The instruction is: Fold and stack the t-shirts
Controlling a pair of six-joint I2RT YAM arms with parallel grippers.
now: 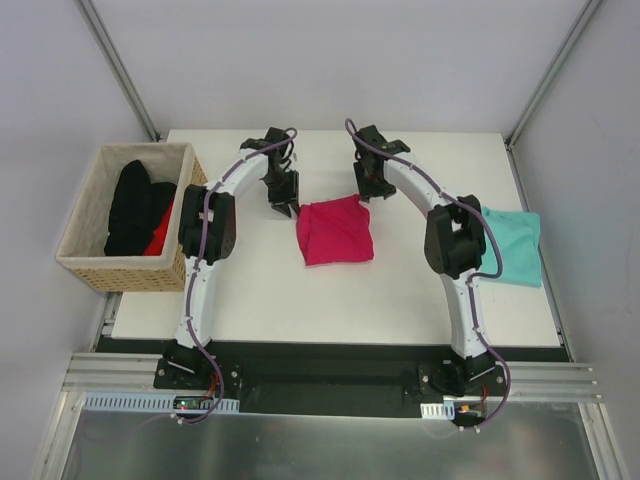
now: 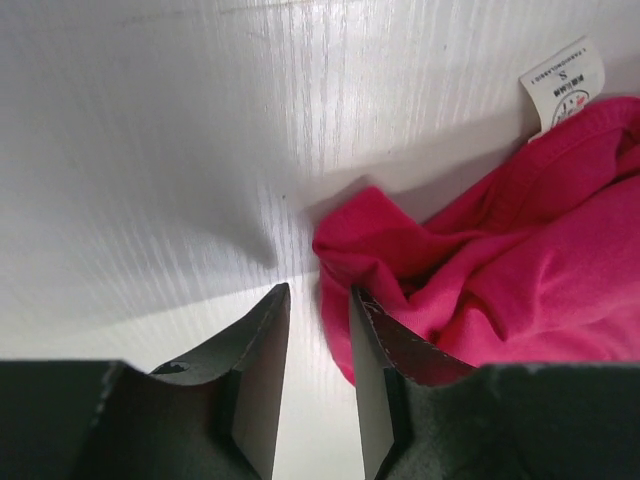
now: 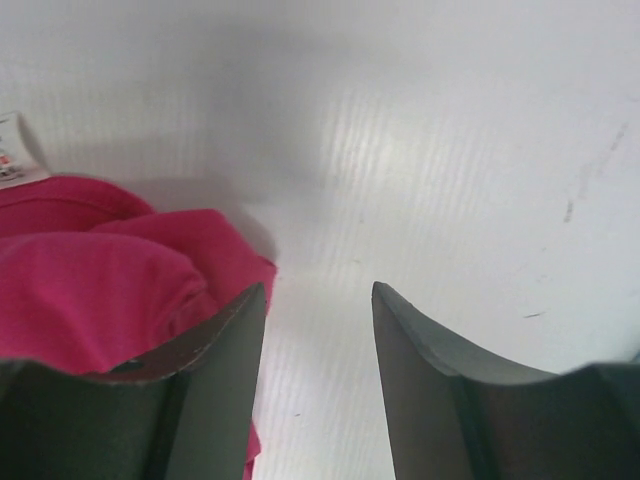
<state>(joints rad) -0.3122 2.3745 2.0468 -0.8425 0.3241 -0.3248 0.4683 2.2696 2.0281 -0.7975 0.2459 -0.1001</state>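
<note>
I have the white worktop (image 1: 330, 300) filling most of the overhead view. A wicker basket (image 1: 80, 262) stands at its left edge, and a black garment (image 1: 130, 205) lies inside it next to a bit of red cloth.

The magenta t-shirt (image 1: 337, 232) lies folded into a rough square near the middle of the worktop. The teal t-shirt (image 1: 514, 245) lies well apart from it at the right edge, partly hidden behind the right arm's elbow.

The left end effector (image 1: 284, 208) hangs just beside the magenta t-shirt's far left corner, and the right end effector (image 1: 364, 195) just beside its far right corner.

From the left wrist camera I see that end effector's jaws parted only narrowly, with bare worktop in part of the gap. The crumpled pink edge reaches past one finger, partly between them. From the right wrist camera the jaws stand wider, with mostly bare worktop between them and pink cloth bunched beside the left-hand finger. I cannot tell whether either finger touches the cloth.

A small white neck label (image 2: 565, 85) marked "S" sticks out from the magenta t-shirt's far edge onto the worktop.
</note>
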